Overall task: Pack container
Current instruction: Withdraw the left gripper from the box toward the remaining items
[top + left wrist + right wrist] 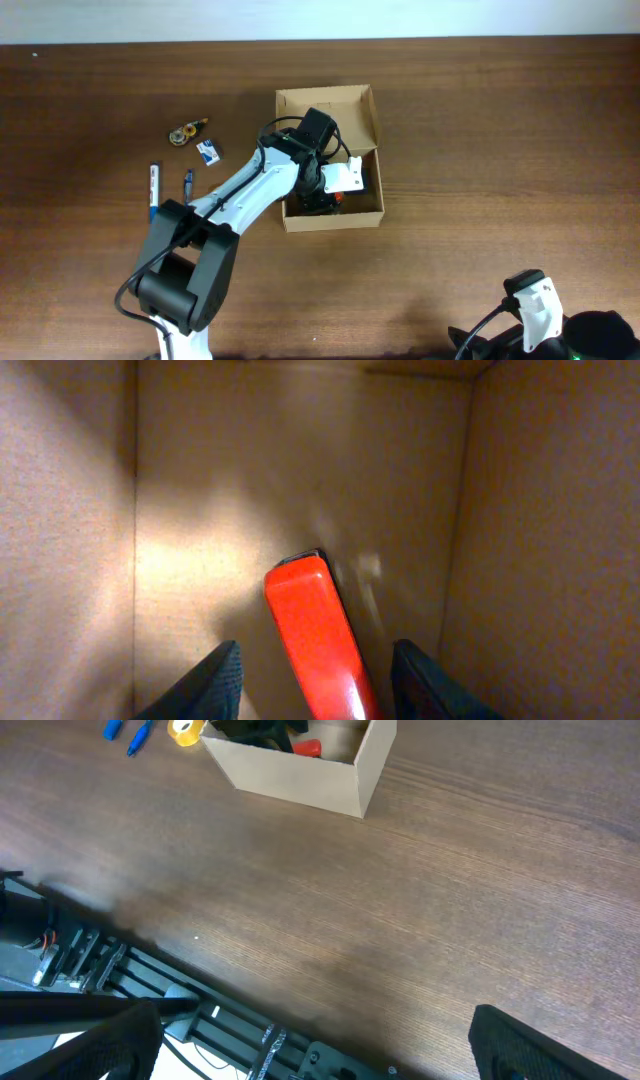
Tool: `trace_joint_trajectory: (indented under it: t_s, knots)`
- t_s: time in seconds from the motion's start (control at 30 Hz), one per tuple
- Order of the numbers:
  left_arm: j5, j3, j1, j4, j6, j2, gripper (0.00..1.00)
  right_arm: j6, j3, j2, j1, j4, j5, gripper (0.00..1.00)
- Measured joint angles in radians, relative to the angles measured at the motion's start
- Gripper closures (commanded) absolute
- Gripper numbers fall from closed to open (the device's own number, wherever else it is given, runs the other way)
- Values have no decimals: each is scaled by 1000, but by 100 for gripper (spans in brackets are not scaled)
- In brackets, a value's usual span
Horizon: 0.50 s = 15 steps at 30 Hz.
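The container (330,222) is a tan cardboard box at the table's middle, with its flap lid (322,100) open at the back. My left gripper (317,662) reaches down inside it. A red oblong object (310,622) lies on the box floor between the fingers (222,670), with a gap on each side, so the jaws are open and not gripping it. The box walls (60,540) surround the gripper closely. My right gripper (310,1045) is wide open and empty above the table's front edge, far from the container (290,775).
Left of the box lie a yellow tape roll (183,132), a small blue-and-white item (208,151) and two pens (154,185) (188,182). A black metal frame (150,1000) runs under the table's front edge. The left arm (240,195) crosses from the front left to the box.
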Motion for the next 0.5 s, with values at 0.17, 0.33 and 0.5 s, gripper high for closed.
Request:
trace_joint_trajectory:
  t_s: [0.17,0.33,0.5]
  knots:
    - [0,9,0,-15,-18,-2,53,0,0,0,0,0,0,1]
    - [-7,74,0,-26,-74,-46,52,-1,0,0,0,0,0,1]
    - [-61,120,5,-26,-183,-175,52,0,0,0,0,0,0,1]
